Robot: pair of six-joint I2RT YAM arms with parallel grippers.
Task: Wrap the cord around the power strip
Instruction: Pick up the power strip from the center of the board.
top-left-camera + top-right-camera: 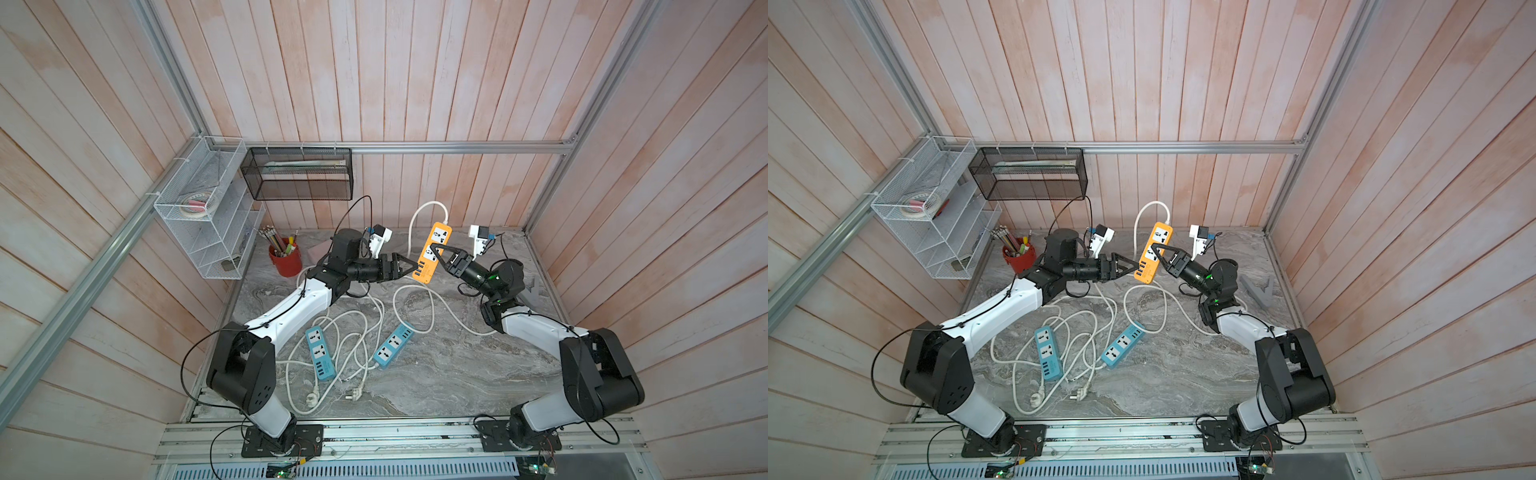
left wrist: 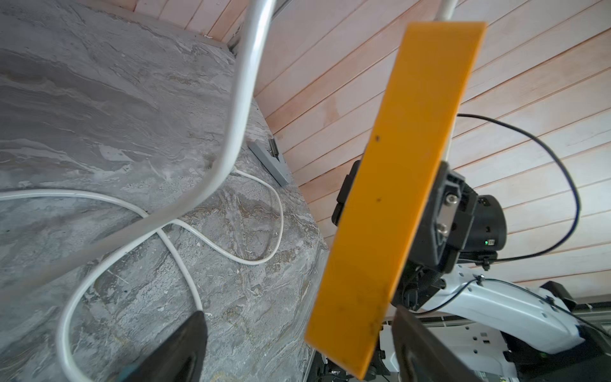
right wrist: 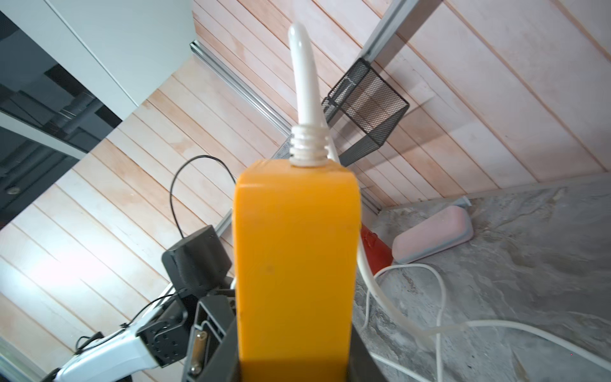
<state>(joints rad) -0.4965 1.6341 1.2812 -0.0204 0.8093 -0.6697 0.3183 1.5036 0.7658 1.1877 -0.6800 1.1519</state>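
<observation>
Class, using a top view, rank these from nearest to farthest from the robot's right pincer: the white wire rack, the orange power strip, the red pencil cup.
1. orange power strip: gripped in the right pincer itself, lifted up.
2. red pencil cup: standing well off to the left side.
3. white wire rack: hung higher up, farther left again.

Bright even light, warped edges, blurred foreground

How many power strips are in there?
3. The orange power strip is held up by the right gripper; one blue power strip lies near the left arm, another blue strip mid-table. None looks hidden.
</observation>
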